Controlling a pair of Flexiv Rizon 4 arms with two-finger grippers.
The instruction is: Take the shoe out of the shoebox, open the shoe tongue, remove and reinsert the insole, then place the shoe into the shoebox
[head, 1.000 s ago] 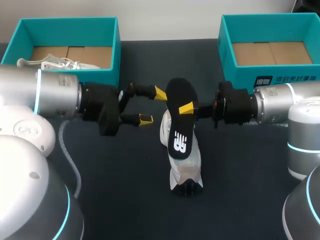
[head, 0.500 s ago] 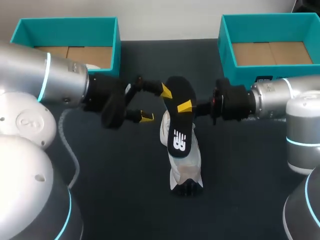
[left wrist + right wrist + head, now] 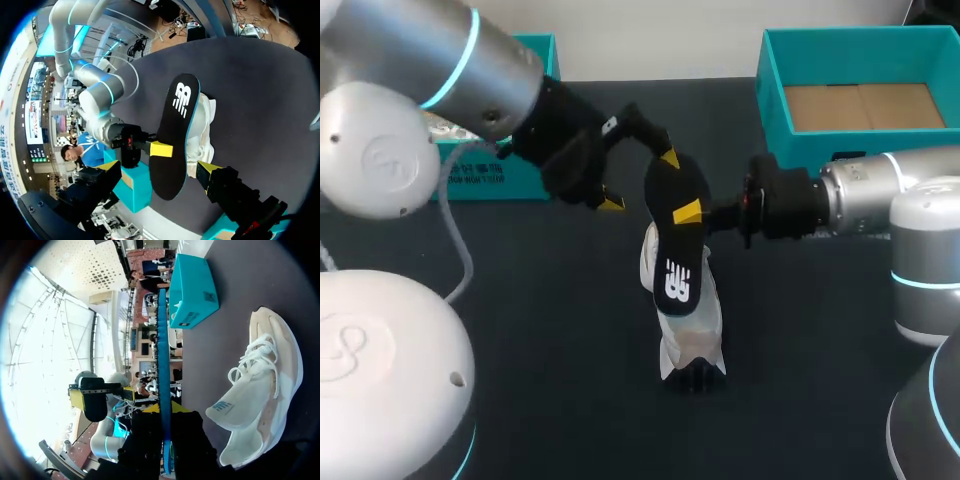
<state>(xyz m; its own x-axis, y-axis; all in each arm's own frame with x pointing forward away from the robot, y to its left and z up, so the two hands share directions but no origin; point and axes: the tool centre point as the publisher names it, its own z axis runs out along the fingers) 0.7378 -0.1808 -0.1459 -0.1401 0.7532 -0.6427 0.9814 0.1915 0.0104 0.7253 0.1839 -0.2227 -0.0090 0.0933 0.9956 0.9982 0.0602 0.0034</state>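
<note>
A black insole (image 3: 677,240) with a white logo stands tilted above the white shoe (image 3: 688,335), which rests on the dark table. My right gripper (image 3: 688,212) is shut on the insole's middle, coming in from the right. In the right wrist view the insole (image 3: 162,360) shows edge-on between the right gripper (image 3: 164,412) fingers, with the shoe (image 3: 265,390) beside it. My left gripper (image 3: 640,180) is open near the insole's upper end. In the left wrist view the insole (image 3: 172,135) lies beyond the wide-apart fingers of the left gripper (image 3: 157,167), with no touch visible.
A teal shoebox (image 3: 860,60) with a cardboard floor stands at the back right. Another teal shoebox (image 3: 470,175) at the back left is largely hidden by my left arm. A grey cable (image 3: 455,250) hangs at the left over the table.
My left arm has lifted and swung toward the insole, bringing its open gripper near the insole's upper end. The right gripper, insole and shoe have stayed in place.
</note>
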